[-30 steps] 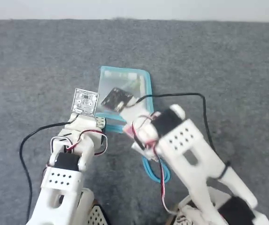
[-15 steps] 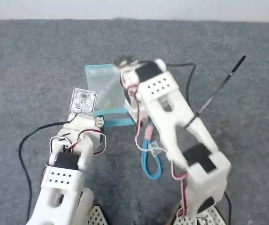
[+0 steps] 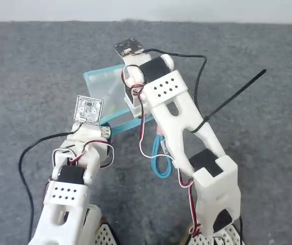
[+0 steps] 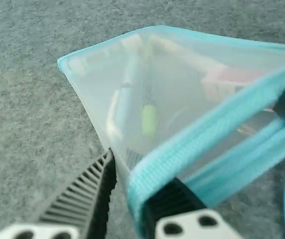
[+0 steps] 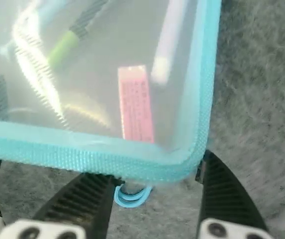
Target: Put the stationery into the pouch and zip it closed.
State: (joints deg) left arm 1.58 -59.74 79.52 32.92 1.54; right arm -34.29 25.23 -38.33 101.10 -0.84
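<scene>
The translucent pouch (image 3: 105, 87) with a teal zipper edge stands tilted on the grey carpet. Pens, a green marker and a pink eraser (image 5: 136, 102) show through its wall. My left gripper (image 4: 135, 174) is shut on the pouch's near corner (image 4: 137, 191), seen in the high view at the left gripper (image 3: 106, 130). My right gripper (image 3: 135, 109) hangs over the pouch's other side. In the right wrist view the right gripper (image 5: 157, 172) is open, its jaws wide apart on either side of the pouch's rounded corner (image 5: 194, 159).
A blue cord loop (image 3: 161, 164) with a pink piece lies on the carpet beside the right arm. A thin black strip (image 3: 237, 94) sticks out to the right of that arm. Grey carpet (image 3: 258, 56) surrounds the pouch on all sides.
The right arm swung from the front of the pouch up and over to its far side. The pouch turned and rose at one side. The left arm stayed put.
</scene>
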